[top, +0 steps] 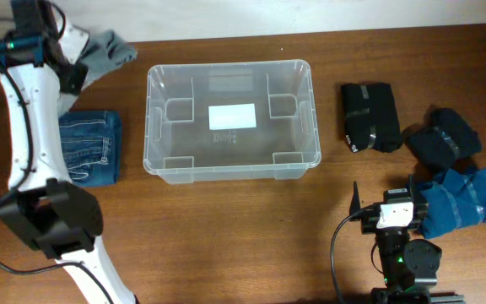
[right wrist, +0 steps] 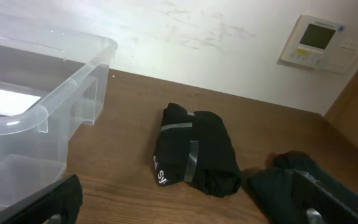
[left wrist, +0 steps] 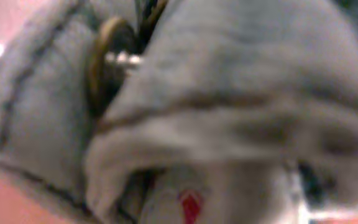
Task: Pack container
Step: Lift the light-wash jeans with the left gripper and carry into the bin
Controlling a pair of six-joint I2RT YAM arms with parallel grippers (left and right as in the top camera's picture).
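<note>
The large clear plastic rectangular container [top: 150, 127] sits open-topped in the middle of the brown wooden table [top: 226, 245], toward the far side, with nothing inside it. A white label [top: 232, 116] shows through its base, and the rounded rim and moulded corner ribs look smooth and stiff. Clothes lie on both sides of it, probably so that each arm has its own supply within reach. The left gripper [top: 78, 67] is right up against a crumpled light grey garment [top: 112, 49] at the far left. Its wrist view is filled with blurred soft grey cloth, a stitched seam and a brass-coloured metal button [left wrist: 107, 62], so a grasp is likely, though I cannot tell whether its jaws are spread or closed. Nearer on the left lie neatly folded blue denim jeans [top: 91, 148], thick and flat. On the right are a black folded garment with grey stripes [right wrist: 194, 152], a dark navy bundle [top: 443, 137] and a rumpled blue garment with paler bands [top: 467, 198]. The right gripper [right wrist: 184, 186] sits low at the near right beside that blue garment, its jaws spread wide and pinching nothing, and faces the black one, seemingly waiting its turn.
</note>
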